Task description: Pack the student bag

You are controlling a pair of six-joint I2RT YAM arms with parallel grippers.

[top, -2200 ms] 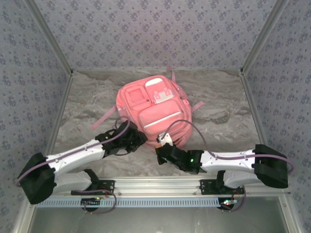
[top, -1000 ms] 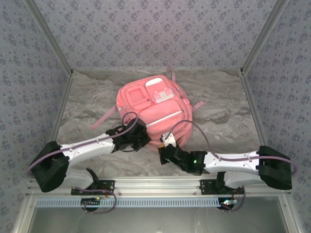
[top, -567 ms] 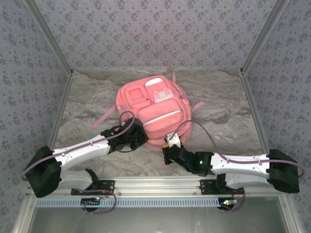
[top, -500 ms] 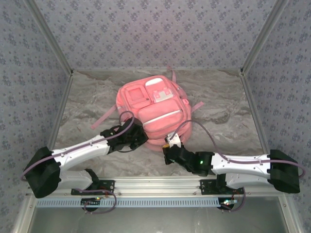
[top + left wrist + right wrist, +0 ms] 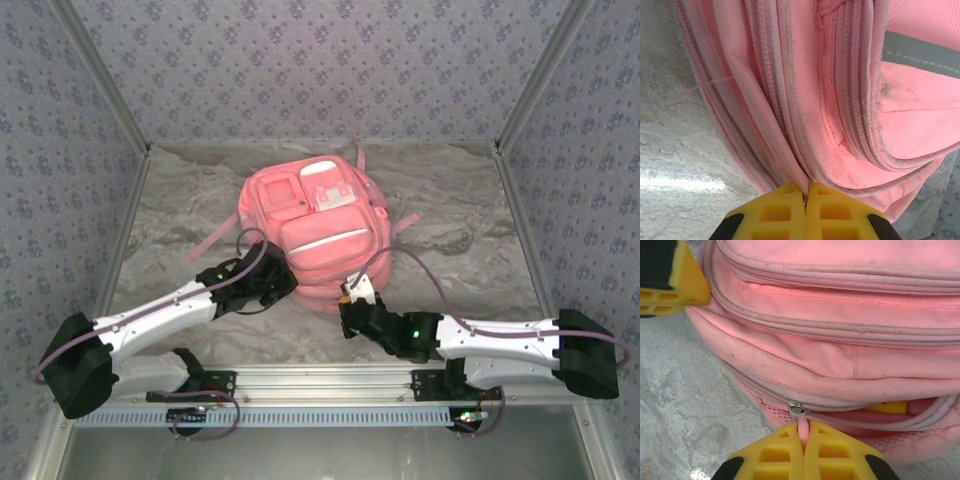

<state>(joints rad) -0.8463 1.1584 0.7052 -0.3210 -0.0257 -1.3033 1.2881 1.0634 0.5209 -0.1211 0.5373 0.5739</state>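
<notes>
**Both claws clenched on the pink bag**

The student bag (image 5: 315,235) lay flat near the middle of the marbled surface (image 5: 450,220), front pockets facing up and its pink straps spread out to either side. The left claw (image 5: 283,283) met the bag at its near left edge. In the left wrist view its yellow fingers (image 5: 775,210) were pressed together, pinching a fold of pink fabric beside the zip seams. The right claw (image 5: 350,297) sat at the bag's near right edge, clenched on the pink zip pull (image 5: 802,426) just below the metal slider (image 5: 796,407). To the right of the slider the zip gaped open, and something yellow (image 5: 885,407) showed inside the gap, too hidden to identify.
</notes>
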